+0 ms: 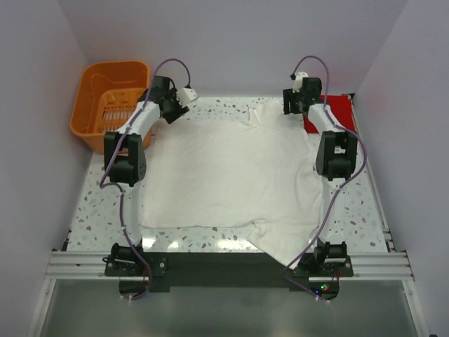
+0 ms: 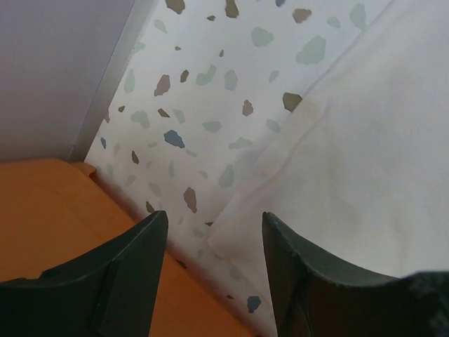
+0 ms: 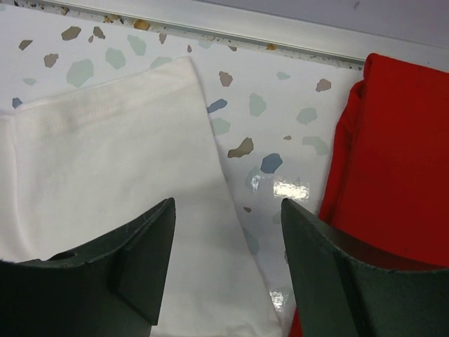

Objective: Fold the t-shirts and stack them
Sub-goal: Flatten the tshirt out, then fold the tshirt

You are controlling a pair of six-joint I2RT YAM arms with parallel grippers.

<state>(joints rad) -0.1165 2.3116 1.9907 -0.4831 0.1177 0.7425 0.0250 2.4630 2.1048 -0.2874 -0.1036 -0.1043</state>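
top view: cream-white t-shirt (image 1: 224, 175) spread out across the table (image 1: 91, 210); red t-shirt (image 1: 340, 112) folded at the far right corner; orange basket (image 1: 105, 98) far left.
left wrist: left gripper (image 2: 214, 221) jaws wide, holding nothing, over the cream-white t-shirt's edge, basket just beside.
right wrist: right gripper (image 3: 228, 207) jaws wide, holding nothing, over the cream-white t-shirt's right edge.

**What my table carries**

The speckled terrazzo table (image 1: 95, 210) in front of me bears a cream-white t-shirt (image 1: 224, 175), spread flat over most of its middle, one corner reaching the near edge. A folded red t-shirt (image 1: 340, 109) lies at the far right corner, just beside it. An orange basket (image 1: 95, 105) sits at the far left corner.
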